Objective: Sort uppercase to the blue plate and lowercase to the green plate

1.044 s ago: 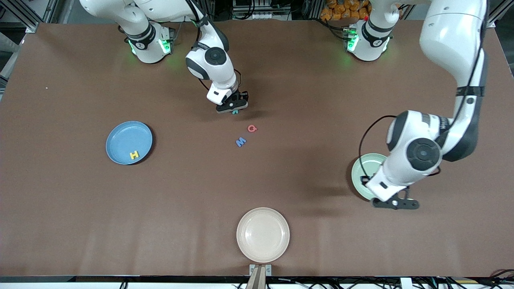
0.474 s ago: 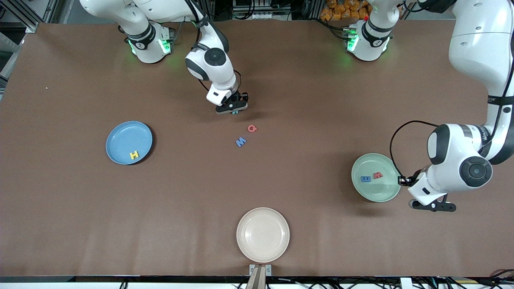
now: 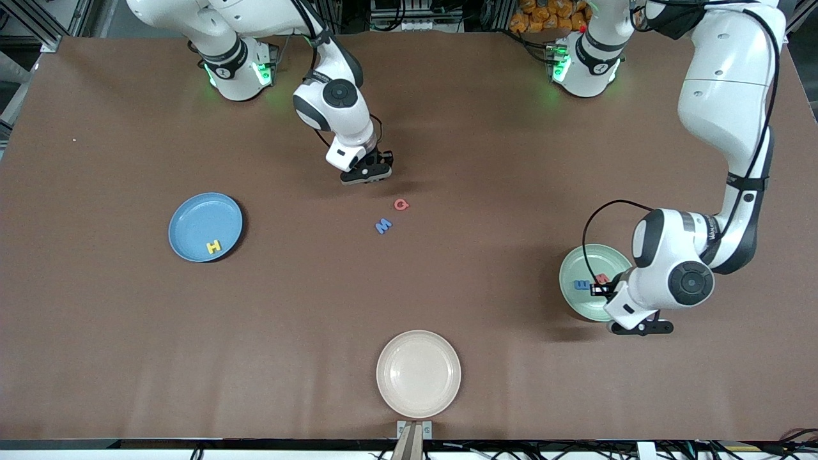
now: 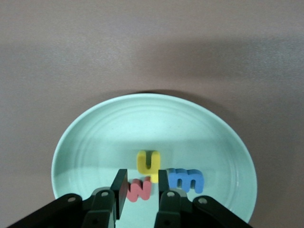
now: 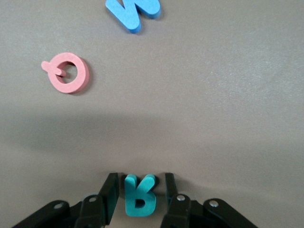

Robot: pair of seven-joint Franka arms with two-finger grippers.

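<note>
Right gripper (image 5: 141, 183) is low at table centre, 11 o'clock from the red Q (image 3: 401, 204). Its jaws straddle the teal R (image 5: 140, 197) with thin gaps, no clamp yet. Blue M (image 3: 383, 225) lies at 7 o'clock of the Q. Yellow H (image 3: 213, 246) sits at 5 o'clock in the blue plate (image 3: 195, 220). Left gripper (image 4: 141, 178) is over the green plate (image 4: 95, 137), jaws slightly parted, gripping nothing. Yellow h (image 4: 148, 161), red w (image 4: 139, 189) and blue m (image 4: 186, 180) lie clustered in it. Cream plate (image 3: 418, 374) sits at the table's 6 o'clock edge.
</note>
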